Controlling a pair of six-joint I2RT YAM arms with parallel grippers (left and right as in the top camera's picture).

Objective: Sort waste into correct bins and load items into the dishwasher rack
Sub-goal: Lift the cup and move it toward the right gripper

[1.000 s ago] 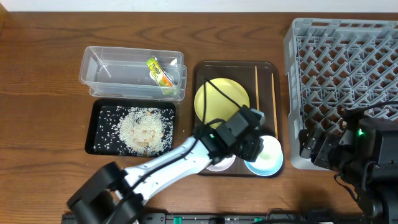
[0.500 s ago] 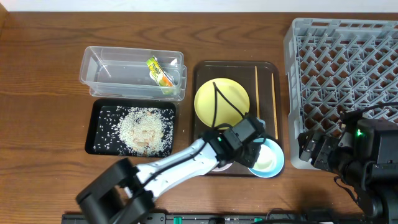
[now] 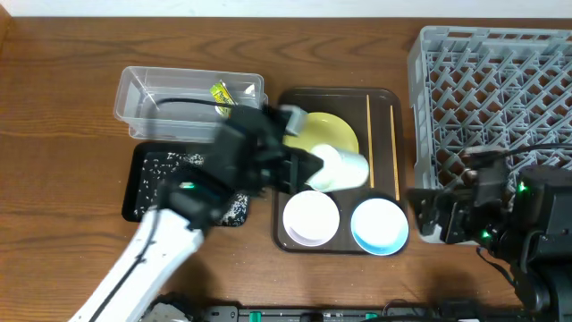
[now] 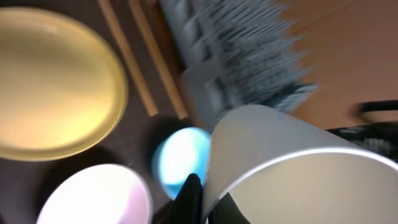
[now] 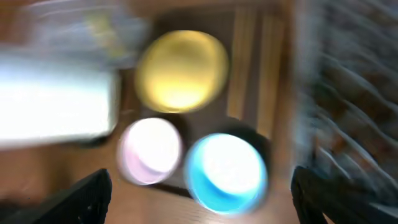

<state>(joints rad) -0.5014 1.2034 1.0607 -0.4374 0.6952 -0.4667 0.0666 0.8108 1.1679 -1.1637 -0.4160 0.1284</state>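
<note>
My left gripper (image 3: 308, 167) is shut on the rim of the small white cup (image 3: 341, 169), which lies tilted on its side in the air over the yellow plate (image 3: 332, 128). In the left wrist view the cup (image 4: 292, 168) fills the lower right, with a black finger (image 4: 190, 198) against its wall. The white bowl (image 3: 310, 216) and the light blue bowl (image 3: 379, 225) sit at the front of the brown tray (image 3: 284, 116). Two chopsticks (image 3: 369, 134) lie along its right side. My right gripper (image 5: 208, 199) is open and empty, low beside the grey dishwasher rack (image 3: 492, 98).
The clear tub (image 3: 161, 107) holds the green-and-orange wrapper (image 3: 222, 92). In front of it, the black tray (image 3: 147, 179) holds white rice and is partly hidden by my left arm. The right wrist view is blurred but shows the plate (image 5: 180, 70) and both bowls.
My left gripper closed on the cup at the tray's front, lifted it and swung up and left over the plate. The right arm shifted slightly left.
</note>
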